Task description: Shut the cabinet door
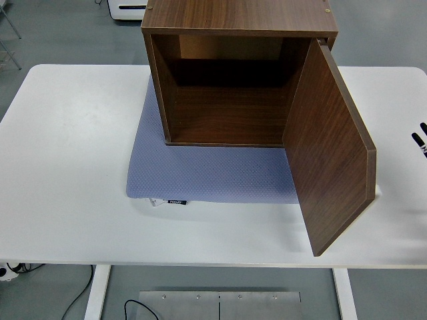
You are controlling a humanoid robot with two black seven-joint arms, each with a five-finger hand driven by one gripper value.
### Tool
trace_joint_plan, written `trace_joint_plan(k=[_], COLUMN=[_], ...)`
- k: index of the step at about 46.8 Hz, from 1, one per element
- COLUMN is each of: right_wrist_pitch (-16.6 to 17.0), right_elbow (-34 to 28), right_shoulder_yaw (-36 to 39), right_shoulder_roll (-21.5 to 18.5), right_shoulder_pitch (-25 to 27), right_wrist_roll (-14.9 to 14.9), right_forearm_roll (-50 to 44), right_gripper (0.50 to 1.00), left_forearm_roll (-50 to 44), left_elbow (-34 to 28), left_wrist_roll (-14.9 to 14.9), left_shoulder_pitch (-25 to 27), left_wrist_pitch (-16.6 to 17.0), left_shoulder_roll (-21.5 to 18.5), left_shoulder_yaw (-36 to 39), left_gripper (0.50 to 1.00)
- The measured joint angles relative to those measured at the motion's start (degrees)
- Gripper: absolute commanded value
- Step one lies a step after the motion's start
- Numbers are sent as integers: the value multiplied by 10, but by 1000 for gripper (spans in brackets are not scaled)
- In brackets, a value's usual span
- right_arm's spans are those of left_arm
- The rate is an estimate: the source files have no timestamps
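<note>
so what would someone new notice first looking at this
The dark wooden cabinet at the table's far middle draws the eye first, empty inside, with its door hinged on the right and swung wide open toward the near edge. It stands on a blue-grey mat on the white table. Only the fingertips of the right hand show at the right edge, apart from the door.

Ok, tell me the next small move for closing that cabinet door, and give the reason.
Probably bring the right hand in from the right edge toward the outer face of the cabinet door. The door stands wide open, swung out toward the table's near edge, hinged on the cabinet's right side, and only the hand's fingertips show, well clear of the door, so nothing is touching it.
</note>
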State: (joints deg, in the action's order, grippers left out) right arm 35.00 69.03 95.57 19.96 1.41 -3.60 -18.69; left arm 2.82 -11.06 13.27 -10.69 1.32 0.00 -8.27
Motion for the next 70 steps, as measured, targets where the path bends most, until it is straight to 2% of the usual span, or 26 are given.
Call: trace_joint_plan(k=[54,70], right_wrist_pitch=[0,0], right_elbow=[1,16], right_shoulder_yaw=[-2,-4], right_shoulder_roll=[10,11], right_shoulder_pitch=[4,6], right_wrist_roll=[9,37], right_forearm_roll=[0,-3], right_gripper=[1000,1000], left_forearm_roll=[0,0], left_elbow=[0,0], left_wrist_roll=[0,0], left_shoulder_pitch=[0,0], left_wrist_pitch=[0,0], left_shoulder_roll=[0,0], left_shoulder_yaw=[0,0], left_gripper=[1000,1000])
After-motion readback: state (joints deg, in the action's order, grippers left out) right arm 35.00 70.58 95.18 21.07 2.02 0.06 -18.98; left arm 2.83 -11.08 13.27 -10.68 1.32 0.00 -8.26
